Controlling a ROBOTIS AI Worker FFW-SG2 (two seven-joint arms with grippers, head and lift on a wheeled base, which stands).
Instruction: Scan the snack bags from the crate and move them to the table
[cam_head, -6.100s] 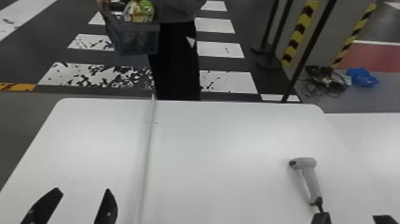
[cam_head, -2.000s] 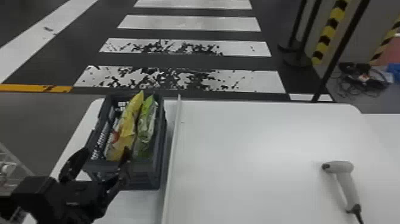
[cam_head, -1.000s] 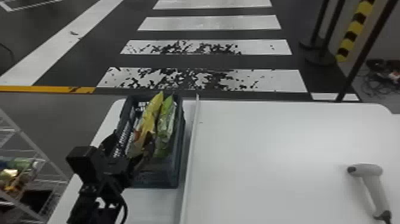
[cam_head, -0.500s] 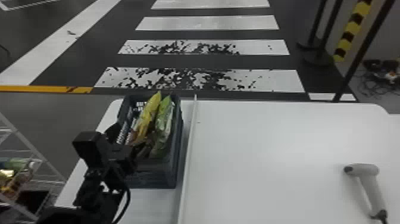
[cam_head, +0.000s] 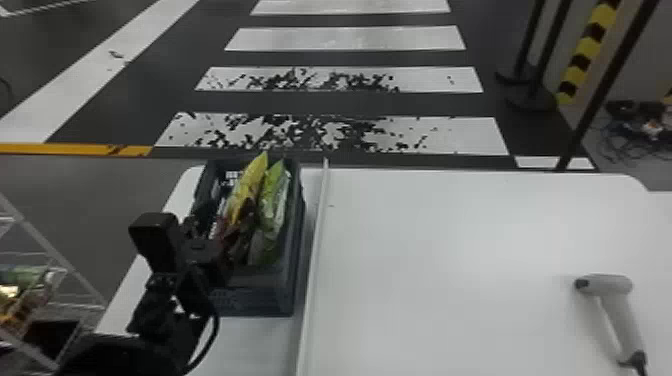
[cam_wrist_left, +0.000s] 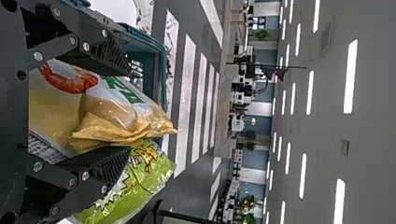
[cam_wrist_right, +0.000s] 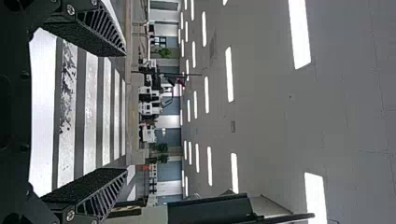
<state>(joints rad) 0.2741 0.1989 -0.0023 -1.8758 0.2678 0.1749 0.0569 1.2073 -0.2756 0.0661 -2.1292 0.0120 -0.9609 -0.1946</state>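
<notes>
In the head view my left gripper (cam_head: 225, 219) reaches down into the grey crate (cam_head: 296, 250) at the table's left. A yellow snack bag (cam_head: 248, 187) and a green snack bag (cam_head: 275, 200) stand upright side by side in it. The left wrist view has the yellow bag (cam_wrist_left: 112, 112) between the spread fingers of my left gripper (cam_wrist_left: 127, 113), with the green bag (cam_wrist_left: 140, 186) beyond one finger. The grey scanner (cam_head: 611, 287) lies on the table's right side. My right gripper (cam_wrist_right: 125, 112) stands open with nothing between its fingers.
A raised white strip (cam_head: 315, 250) runs front to back on the white table (cam_head: 440, 280), just right of the crate. A wire rack (cam_head: 55, 265) with packaged goods stands at the left, and a dark post (cam_head: 595, 107) rises behind the table's right part.
The crate, held by a person earlier, now stands on the table. My left arm has come forward into it, its gripper around the yellow bag. The head view has shifted left.
</notes>
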